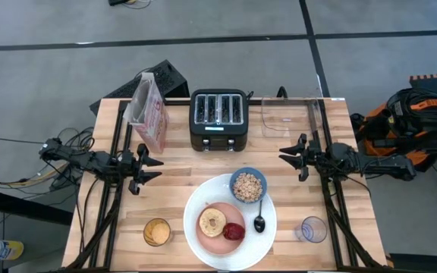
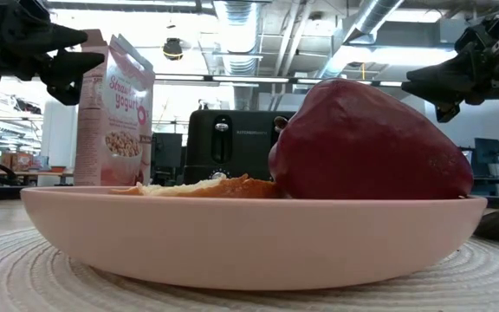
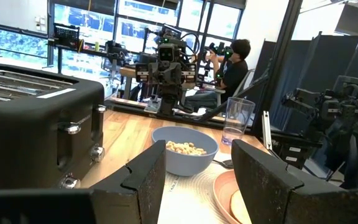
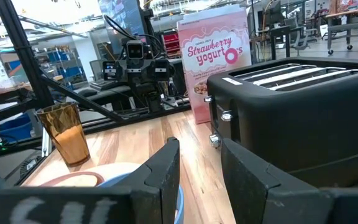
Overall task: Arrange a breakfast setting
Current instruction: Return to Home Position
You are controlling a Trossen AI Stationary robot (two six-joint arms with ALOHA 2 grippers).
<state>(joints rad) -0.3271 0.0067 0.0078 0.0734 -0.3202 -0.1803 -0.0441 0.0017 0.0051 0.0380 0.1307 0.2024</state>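
Breakfast setting (image 1: 230, 221) is laid out on the wooden table (image 1: 180, 163), on the side away from the toaster, upon a round white mat (image 1: 199, 201) whose woven ribs are seen in the low view. A pink plate (image 1: 217, 245) is set on the mat. On it a toasted bagel half (image 1: 212, 221) is laid cut face up, with a dark red fruit (image 1: 234, 230) touching its side. A dark spoon (image 1: 259, 220) is laid on the mat just right of the pink plate, its handle pointed toward a small blue bowl (image 1: 262, 182).

The table is made of pale planks and framed by dark rails. Grey floor (image 1: 51, 76) crossed by dark lines is seen around it. Beyond the table a workshop with large windows, further robot rigs and a seated person (image 3: 232, 59) is seen.

The small blue bowl is filled with pale cereal (image 1: 247, 186). A glass of orange liquid (image 1: 157, 232) is stood left of the mat and a clear cup (image 1: 312, 229) right of it. A black four-slot toaster (image 1: 218, 119) is flanked by a pink cereal box (image 1: 149, 110) and a clear bin (image 1: 293, 114).

The left gripper (image 1: 159, 169) is held over the table's left side and the right gripper (image 1: 284, 155) over its right side, near the bin. Both are well apart from the setting. Their fingers are spread and nothing is grasped.
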